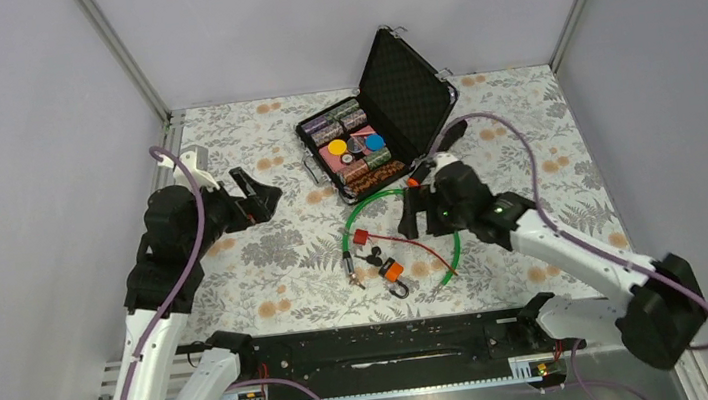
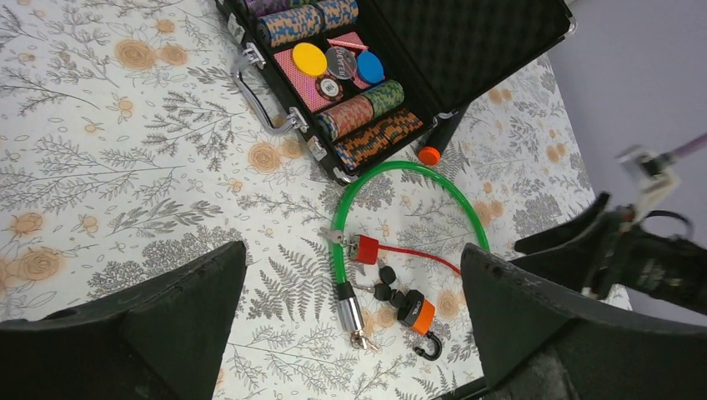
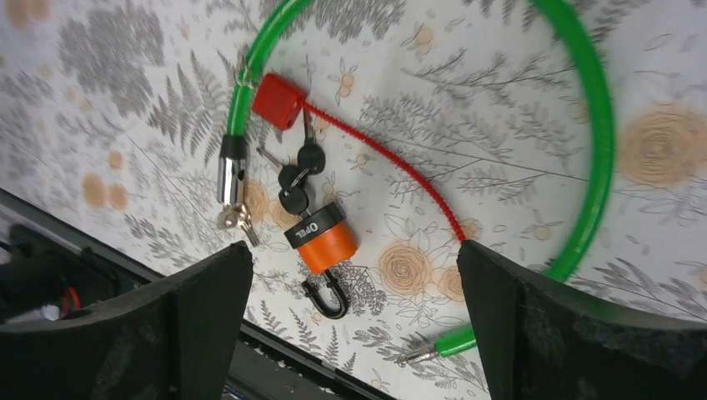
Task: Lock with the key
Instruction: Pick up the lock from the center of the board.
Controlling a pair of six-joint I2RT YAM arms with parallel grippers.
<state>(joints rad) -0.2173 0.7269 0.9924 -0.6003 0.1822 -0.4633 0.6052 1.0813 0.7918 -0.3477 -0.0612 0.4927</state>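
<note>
A green cable loop (image 1: 455, 249) lies open on the floral cloth, its steel barrel (image 2: 350, 312) at one end and its free tip (image 3: 425, 353) at the other. The tiny silvery key (image 2: 337, 237) lies across the cable beside a red padlock (image 2: 365, 248) on a thin red cord. Two more small metal keys (image 3: 236, 219) hang at the barrel's end. Black-headed keys (image 3: 293, 179) join an orange padlock (image 3: 323, 240) with an open shackle. My left gripper (image 1: 259, 196) is open and empty, left of the cable. My right gripper (image 1: 427, 214) is open and empty, above the loop's right side.
An open black case (image 1: 407, 78) of poker chips stands behind the cable, lid up, handle (image 2: 265, 100) toward the left. A black stick with an orange tip (image 2: 433, 146) lies by the case's front corner. A black rail (image 1: 376, 343) runs along the near table edge.
</note>
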